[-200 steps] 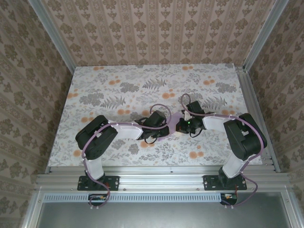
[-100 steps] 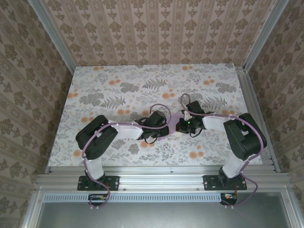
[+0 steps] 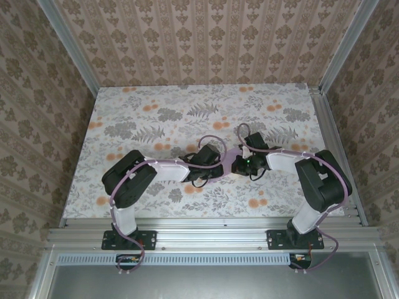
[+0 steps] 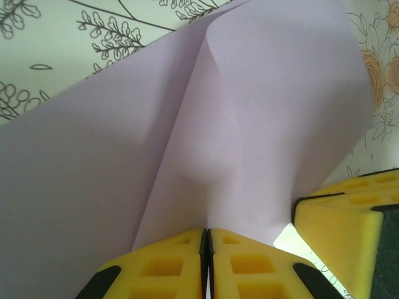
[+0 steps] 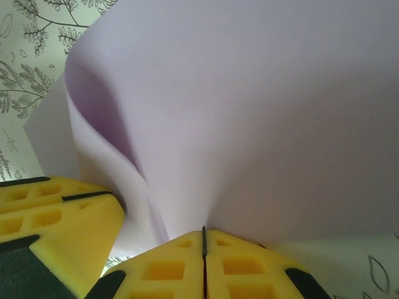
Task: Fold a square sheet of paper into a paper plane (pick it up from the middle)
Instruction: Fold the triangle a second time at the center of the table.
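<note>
**Item 1, left arm**. Base at the lower left of the top view. The elbow is folded back near the tabletop's front edge, and the forearm runs low and rightward to mid-frame.

**Item 2, right arm**. Base at the lower right. It mirrors the left arm, with the forearm reaching leftward so the two wrists nearly meet.

**Item 3, left tool**. At the bottom centre of the left wrist view. The yellow pads are pressed together, pinching the edge of the square sheet of paper. The other tool's yellow finger sits just beside it at the lower right.

**Item 4, right tool**. At the bottom centre of the right wrist view. The pads are closed to a thin seam, nipping the same sheet.

**Item 5, sheet.** Plain lavender, unprinted. It lies between the two tools, slightly right of centre in the top view. It is buckled upward rather than flat: a soft ridge rises from the left tool toward the top of that frame, and a shadowed, curled hollow shows at the upper left of the right wrist view.

**Item 6, tabletop**. Floral cloth, visible beyond the sheet.
</note>
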Motion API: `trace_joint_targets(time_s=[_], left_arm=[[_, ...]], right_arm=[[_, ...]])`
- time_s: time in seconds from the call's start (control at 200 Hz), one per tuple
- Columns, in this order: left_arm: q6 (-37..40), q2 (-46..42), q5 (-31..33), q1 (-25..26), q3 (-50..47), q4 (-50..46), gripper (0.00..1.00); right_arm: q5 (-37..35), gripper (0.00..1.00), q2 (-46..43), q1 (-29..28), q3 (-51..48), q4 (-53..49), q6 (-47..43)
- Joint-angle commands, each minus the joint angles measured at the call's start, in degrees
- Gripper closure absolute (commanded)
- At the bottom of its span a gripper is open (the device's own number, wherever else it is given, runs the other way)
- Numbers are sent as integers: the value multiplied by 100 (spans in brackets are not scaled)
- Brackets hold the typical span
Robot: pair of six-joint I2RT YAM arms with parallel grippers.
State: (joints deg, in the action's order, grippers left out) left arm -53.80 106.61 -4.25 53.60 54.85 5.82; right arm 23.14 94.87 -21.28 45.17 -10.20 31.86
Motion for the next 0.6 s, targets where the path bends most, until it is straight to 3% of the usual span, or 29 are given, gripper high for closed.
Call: trace_joint_targets(time_s=[0.0, 0.13, 0.355, 0.595], left_arm=[[198, 249, 150, 53, -127, -471, 88], [251, 211, 158, 61, -197, -482, 88], [247, 195, 141, 69, -291, -303, 89], [232, 150, 102, 65, -385, -180, 89]], right_arm=[[-212, 87, -422, -35, -48, -344, 18], [-11, 86, -718, -34, -135, -139, 195], [824, 91, -464, -133, -511, 1157, 1152], [883, 96, -5, -254, -553, 1581, 1441]])
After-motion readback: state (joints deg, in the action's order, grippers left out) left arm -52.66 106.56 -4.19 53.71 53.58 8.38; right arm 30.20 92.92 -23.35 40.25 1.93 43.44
